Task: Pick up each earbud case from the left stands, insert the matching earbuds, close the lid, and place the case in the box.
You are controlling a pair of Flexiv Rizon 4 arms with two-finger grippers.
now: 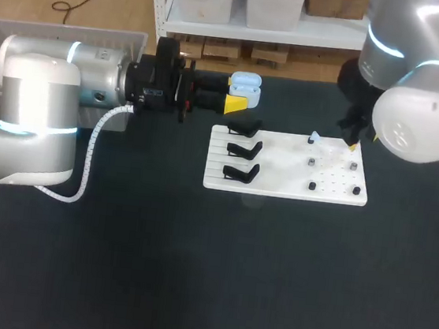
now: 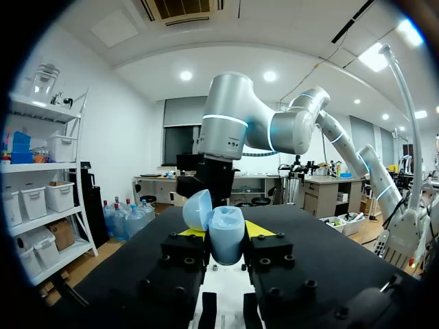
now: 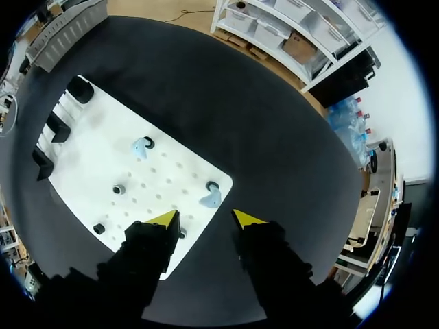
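Early-ish stage here: the left pincer is clenched on the light blue earbud case, holding it up off the worktop with the lid flipped open, just behind the white board, whose three black stands look bare. Neither bud is in yet: the far earbud sits mid-board and the near earbud lies right ahead of the right pincer, which hangs over it about half open, holding nothing. Left to do, I'd say: both buds in, lid shut, case into the box.
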